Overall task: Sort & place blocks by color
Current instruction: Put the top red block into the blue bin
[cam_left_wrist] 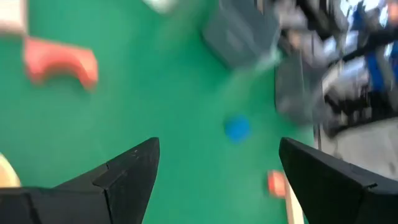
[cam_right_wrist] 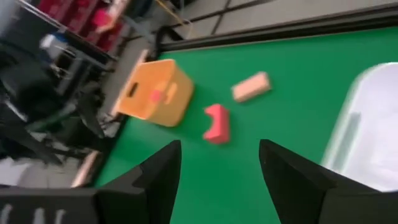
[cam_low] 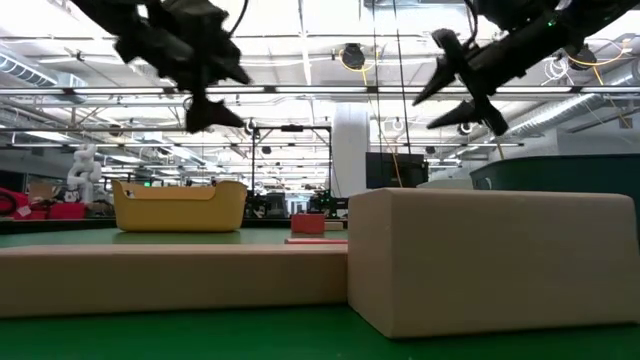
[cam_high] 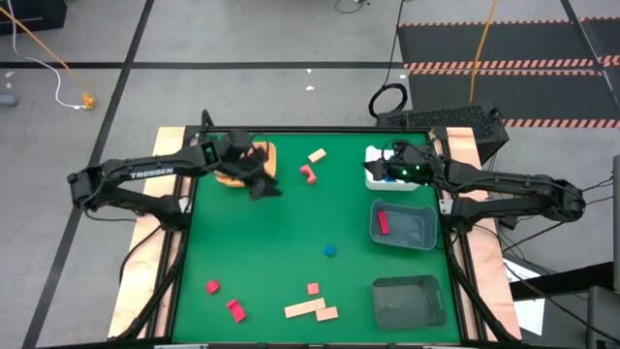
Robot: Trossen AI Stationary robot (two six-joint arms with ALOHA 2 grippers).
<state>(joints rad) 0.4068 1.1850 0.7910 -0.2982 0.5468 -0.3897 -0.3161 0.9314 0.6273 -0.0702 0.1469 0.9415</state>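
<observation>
Grippers hang empty, fingers apart: left gripper (cam_high: 263,184) beside the orange tray (cam_high: 264,152), right gripper (cam_high: 385,170) over the white tray (cam_high: 373,155). Red block (cam_high: 308,174) lies between, at three o'clock from the left.

The table (cam_high: 271,242) carried a green work surface with bare wooden side boards. An orange tray (cam_high: 254,160) stood near the far left corner. A white tray (cam_high: 380,179) stood near the far right corner. Two grey trays lined the right edge: the farther (cam_high: 412,233), the nearer (cam_high: 409,301). A striped floor mat (cam_high: 504,48) lay beyond the table.
</observation>
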